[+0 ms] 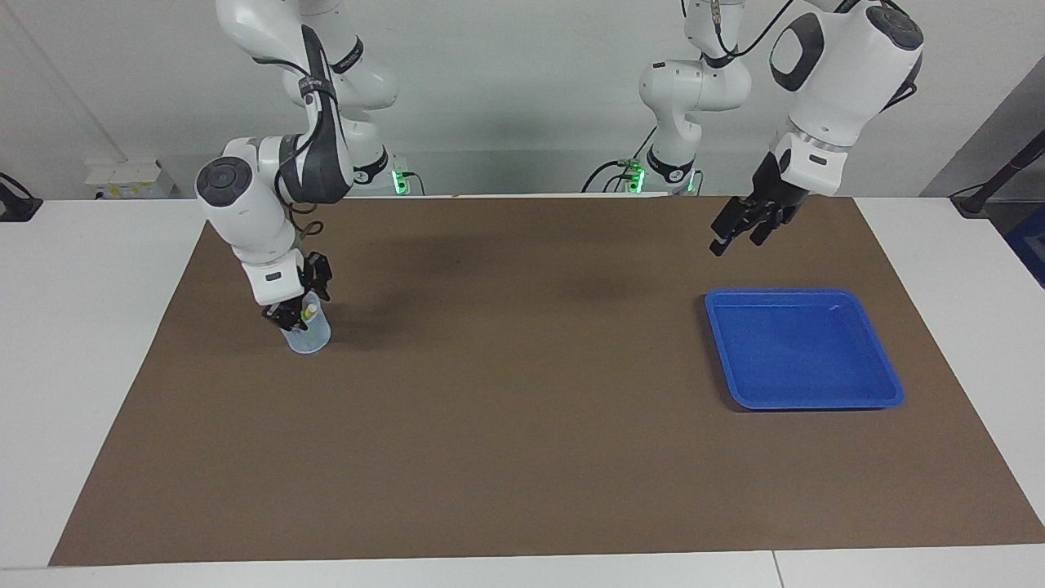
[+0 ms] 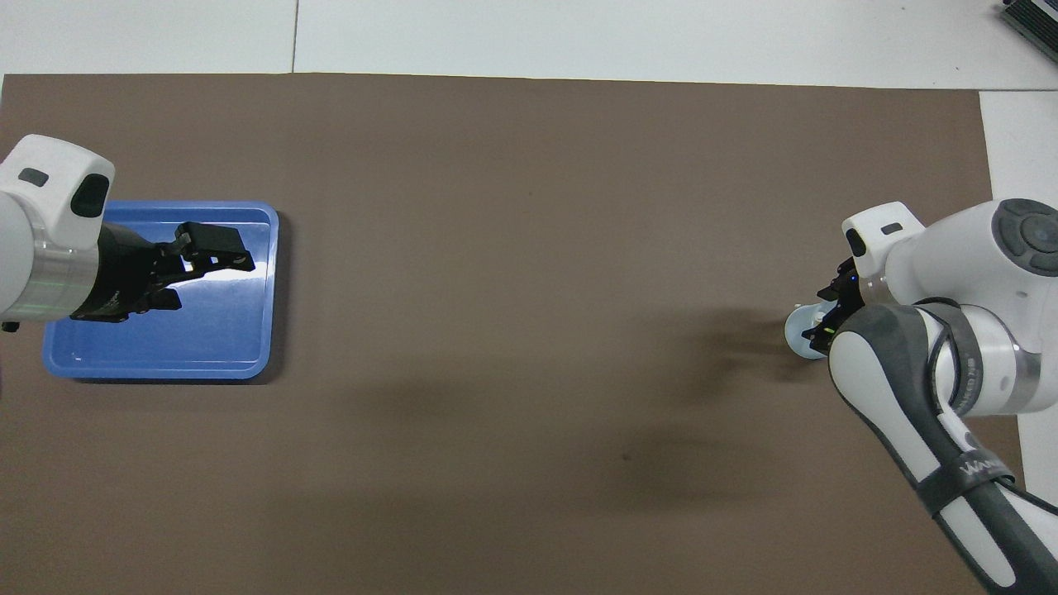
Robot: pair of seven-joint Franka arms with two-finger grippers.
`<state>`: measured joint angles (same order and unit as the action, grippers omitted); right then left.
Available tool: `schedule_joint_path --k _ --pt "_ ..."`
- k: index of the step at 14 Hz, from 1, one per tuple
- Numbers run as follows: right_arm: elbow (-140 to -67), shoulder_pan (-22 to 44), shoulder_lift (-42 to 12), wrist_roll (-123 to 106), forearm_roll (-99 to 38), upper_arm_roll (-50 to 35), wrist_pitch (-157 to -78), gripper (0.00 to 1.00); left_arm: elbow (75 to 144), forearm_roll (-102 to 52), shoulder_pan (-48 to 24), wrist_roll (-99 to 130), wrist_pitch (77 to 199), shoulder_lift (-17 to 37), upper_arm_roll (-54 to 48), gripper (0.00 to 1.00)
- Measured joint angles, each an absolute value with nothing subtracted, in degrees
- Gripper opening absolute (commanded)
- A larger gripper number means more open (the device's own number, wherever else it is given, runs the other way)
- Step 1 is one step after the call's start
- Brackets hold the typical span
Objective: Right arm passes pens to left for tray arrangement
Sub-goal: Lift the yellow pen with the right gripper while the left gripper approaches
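- The right gripper hangs at the mouth of a small translucent cup, which stands on the brown mat toward the right arm's end of the table.
- A yellow pen shows at the cup's mouth, right against this gripper's black fingers; its pale tip points up.
- The fingers do not clamp the pen yet and still stand well apart.
- In the overhead view only a sliver of the cup shows beside the right arm, and the cup's contents are hidden.
- Only this 1 pen can be made out; anything else in the cup is too small to tell.
- The blue tray lies flat on the mat toward the left arm's end of the table, well apart from the cup.
- The left gripper hovers in the air over the mat at the tray's edge that lies nearer to the middle of the table, its fingers spread wide and holding nothing.
- From above, that gripper overlaps the tray, yet the facing view shows it raised clear of it.
- The left arm bends down from its base with the wrist tilted toward the middle of the table.
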<state>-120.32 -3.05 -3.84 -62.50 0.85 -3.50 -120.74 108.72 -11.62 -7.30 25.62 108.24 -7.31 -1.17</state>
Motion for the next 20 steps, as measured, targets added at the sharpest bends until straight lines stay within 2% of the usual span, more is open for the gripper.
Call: schedule_joint_path --k 2,5,7,10,13,18,20 --pt "-120.3 -3.0 -3.5 -62.5 0.9 -3.5 -120.3 0.2 109.3 -12.6 -7.3 25.8 108.2 -7.4 -1.1 1.0" --pt "-120.3 -2.7 -3.5 -62.5 0.9 -3.5 -120.0 0.16 110.5 -18.2 -7.2 25.9 108.5 -7.9 -0.9 1.0" --pt "-120.3 -2.7 -3.5 -62.5 0.9 -3.5 -120.0 0.0 113.0 -21.2 -7.2 26.6 111.4 -8.7 -0.8 1.0" --pt "-120.3 -2.7 -3.5 -62.5 0.9 -3.5 -119.7 0.0 120.1 -27.4 -7.3 27.7 119.0 -9.9 -1.0 1.0" --pt "-119.5 -2.7 -3.5 -62.5 0.9 -3.5 -119.0 0.0 124.2 -36.9 -7.3 29.4 123.6 -10.3 -1.0 1.0" --pt "-109.1 -3.0 -2.6 -61.4 0.9 -3.5 -110.6 0.0 130.5 -50.2 -13.3 35.1 137.2 -10.4 -1.4 1.0" --pt "-104.4 -2.9 -1.0 -56.3 0.6 -3.6 -106.6 0.0 131.6 -53.9 -14.9 36.2 139.0 -10.4 -1.4 1.0"
